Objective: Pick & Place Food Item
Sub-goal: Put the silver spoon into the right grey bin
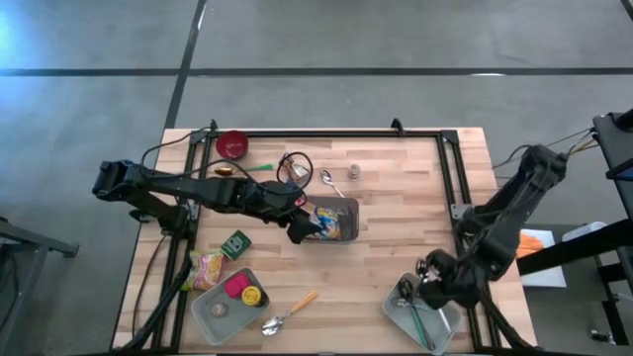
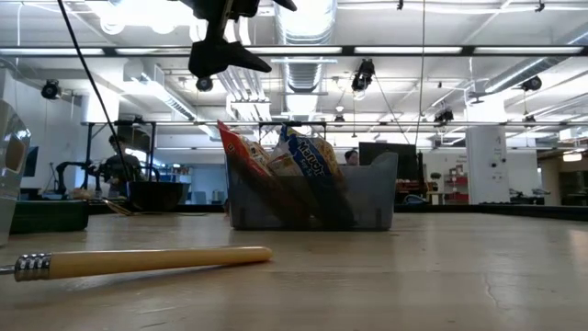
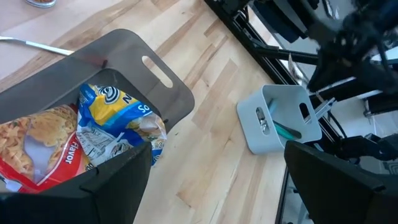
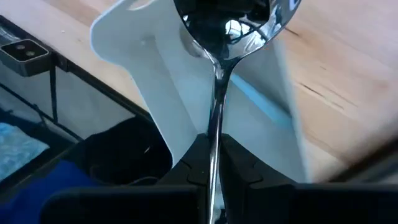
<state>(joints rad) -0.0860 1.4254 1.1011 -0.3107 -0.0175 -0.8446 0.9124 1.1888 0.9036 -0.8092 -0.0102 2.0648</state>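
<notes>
Wooden-handled utensil [image 2: 138,263] lies nearest the low camera on the table [image 1: 396,247]. Behind it, the dark grey bin [image 1: 341,223] at table centre holds snack bags [image 3: 81,137], red and blue-yellow. Left end effector [image 1: 302,229] hovers at the bin's left edge, fingers spread, empty. Right end effector [image 1: 427,277] is pressed together on a metal spoon [image 4: 217,74] over the light grey bin [image 1: 420,314] at the front right.

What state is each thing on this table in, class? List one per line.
Dark grey plastic bin: upright, holding snack bags.
Blue and yellow snack bag: standing inside the bin.
Left gripper: open, empty, above the bin.
Right gripper: shut on metal spoon.
</notes>
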